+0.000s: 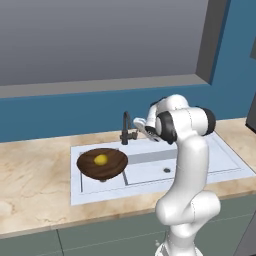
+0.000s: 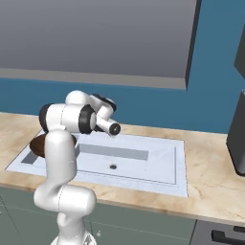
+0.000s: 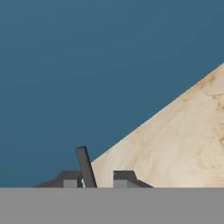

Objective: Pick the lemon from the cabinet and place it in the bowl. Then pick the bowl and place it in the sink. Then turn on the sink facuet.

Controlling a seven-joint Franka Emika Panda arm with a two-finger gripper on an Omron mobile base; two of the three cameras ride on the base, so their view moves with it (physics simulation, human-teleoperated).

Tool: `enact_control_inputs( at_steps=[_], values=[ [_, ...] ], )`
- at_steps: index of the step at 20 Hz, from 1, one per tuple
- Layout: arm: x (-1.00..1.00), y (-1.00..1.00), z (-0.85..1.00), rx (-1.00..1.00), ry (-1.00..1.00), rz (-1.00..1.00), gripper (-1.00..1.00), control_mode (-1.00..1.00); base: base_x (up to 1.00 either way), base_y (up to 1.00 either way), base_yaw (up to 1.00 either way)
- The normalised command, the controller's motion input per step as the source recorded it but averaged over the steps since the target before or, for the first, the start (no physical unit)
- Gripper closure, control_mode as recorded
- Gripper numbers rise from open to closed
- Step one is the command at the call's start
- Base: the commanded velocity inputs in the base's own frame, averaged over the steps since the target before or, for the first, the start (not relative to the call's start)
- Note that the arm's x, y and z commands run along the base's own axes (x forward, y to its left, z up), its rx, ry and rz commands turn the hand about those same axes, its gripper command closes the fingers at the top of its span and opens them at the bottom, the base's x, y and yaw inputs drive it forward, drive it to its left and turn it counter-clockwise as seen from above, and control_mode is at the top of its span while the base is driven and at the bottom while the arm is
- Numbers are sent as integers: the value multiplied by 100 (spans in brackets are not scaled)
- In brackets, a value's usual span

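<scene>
While the lemon (image 1: 101,159) sits in the bowl (image 1: 102,163), that bowl rests at the sink's (image 1: 220,155) nine o'clock end. Parted slightly, the gripper (image 3: 92,179) straddles the faucet's lever (image 3: 85,166).

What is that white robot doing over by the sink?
The robot has its gripper up at the black faucet behind the sink. In the hand view a slim dark bar, probably the faucet's lever, stands between the fingertips, which sit close together around it. The wooden bowl already rests at the sink's left end with the lemon inside. No water shows yet, so turning the tap on looks like what's left.
</scene>
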Motion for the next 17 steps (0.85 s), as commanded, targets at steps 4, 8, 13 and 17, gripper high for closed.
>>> enact_control_inputs(
  at_steps=[4,8,13,17],
  values=[
    [0,-74,-3,15,20,-3,100,-100,0,0,0],
    [-1,-63,-4,12,17,-1,100,-100,0,0,0],
    [0,-44,0,9,8,0,100,-100,0,0,0],
    [-2,-27,7,6,0,0,100,-100,0,0,0]
  ],
)
